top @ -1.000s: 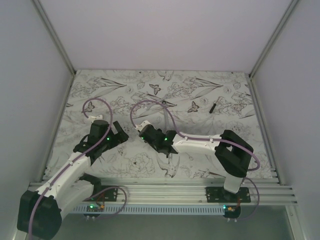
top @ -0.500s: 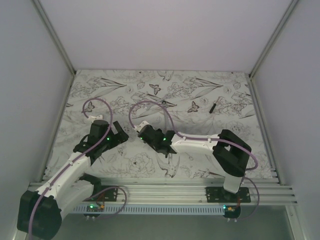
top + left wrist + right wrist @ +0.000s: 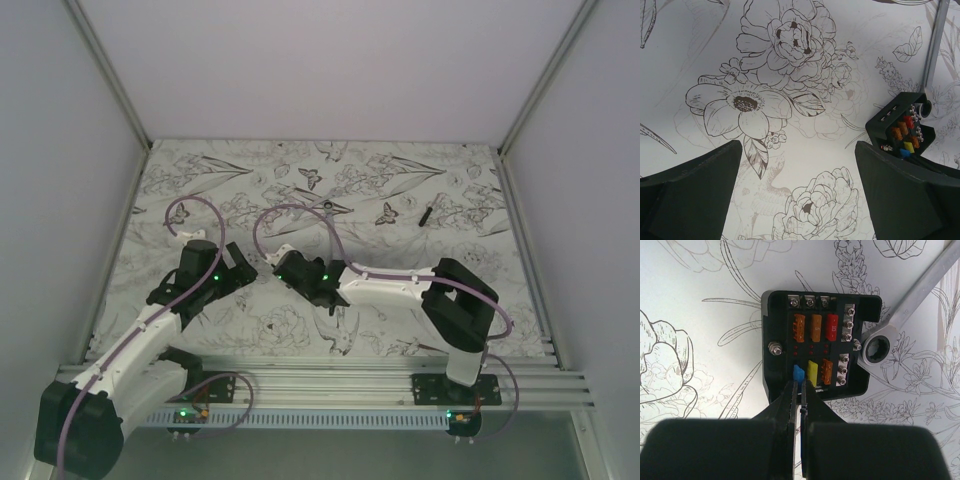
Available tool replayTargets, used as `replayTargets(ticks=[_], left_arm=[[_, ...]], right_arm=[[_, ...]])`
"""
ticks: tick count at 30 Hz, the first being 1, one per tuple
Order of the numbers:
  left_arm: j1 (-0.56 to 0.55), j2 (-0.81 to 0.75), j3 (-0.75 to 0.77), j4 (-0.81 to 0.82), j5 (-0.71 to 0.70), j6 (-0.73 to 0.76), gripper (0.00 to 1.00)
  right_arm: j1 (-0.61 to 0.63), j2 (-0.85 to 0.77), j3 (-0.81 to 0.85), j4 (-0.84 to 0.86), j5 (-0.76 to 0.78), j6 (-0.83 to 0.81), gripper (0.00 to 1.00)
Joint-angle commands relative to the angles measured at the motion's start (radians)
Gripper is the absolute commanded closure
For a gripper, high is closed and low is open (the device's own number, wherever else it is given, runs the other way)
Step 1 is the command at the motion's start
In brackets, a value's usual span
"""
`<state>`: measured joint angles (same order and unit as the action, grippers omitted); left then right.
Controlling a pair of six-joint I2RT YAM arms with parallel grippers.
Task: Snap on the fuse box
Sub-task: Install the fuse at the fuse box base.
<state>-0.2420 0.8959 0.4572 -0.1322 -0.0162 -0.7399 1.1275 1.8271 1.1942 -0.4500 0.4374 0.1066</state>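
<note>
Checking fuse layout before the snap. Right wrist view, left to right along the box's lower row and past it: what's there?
In the fuse box: blue fuse, pinched by the right gripper → yellow fuse → orange fuse → screw terminals → outside the box, the wrench ring end.

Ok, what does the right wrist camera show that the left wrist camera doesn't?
Only the right wrist view: the fuse box square-on from above, both fuse rows readable, with the shut right pincer tips at the blue fuse. Only the left wrist view: the left pincer wide open over the floral cloth. Both: the uncovered fuse box, its coloured fuses, and the silver wrench beside it.
</note>
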Motion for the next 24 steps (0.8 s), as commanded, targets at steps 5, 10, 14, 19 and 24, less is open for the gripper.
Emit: replayTargets(ticks=[5,10,14,19,24], left_arm=[[0.009,-0.018,0.005,-0.021,0.01,-0.003,0.0],[0.009,-0.027,0.002,-0.021,0.007,-0.004,0.0],[0.009,-0.036,-0.001,-0.02,0.005,-0.004,0.0],[0.008,-0.031,0.0,-0.02,0.008,-0.005,0.0],[0.008,-0.025,0.003,-0.021,0.015,-0.004,0.0]], right_arm=[[0.021,0.045,0.049,-0.028,0.012,-0.011,0.99],[0.021,0.05,0.055,-0.021,0.011,-0.007,0.91],[0.021,0.033,0.059,-0.021,0.007,-0.008,0.83],[0.014,-0.027,0.054,-0.026,-0.018,-0.017,0.74],[-0.038,-0.086,0.051,-0.027,-0.149,-0.009,0.72]])
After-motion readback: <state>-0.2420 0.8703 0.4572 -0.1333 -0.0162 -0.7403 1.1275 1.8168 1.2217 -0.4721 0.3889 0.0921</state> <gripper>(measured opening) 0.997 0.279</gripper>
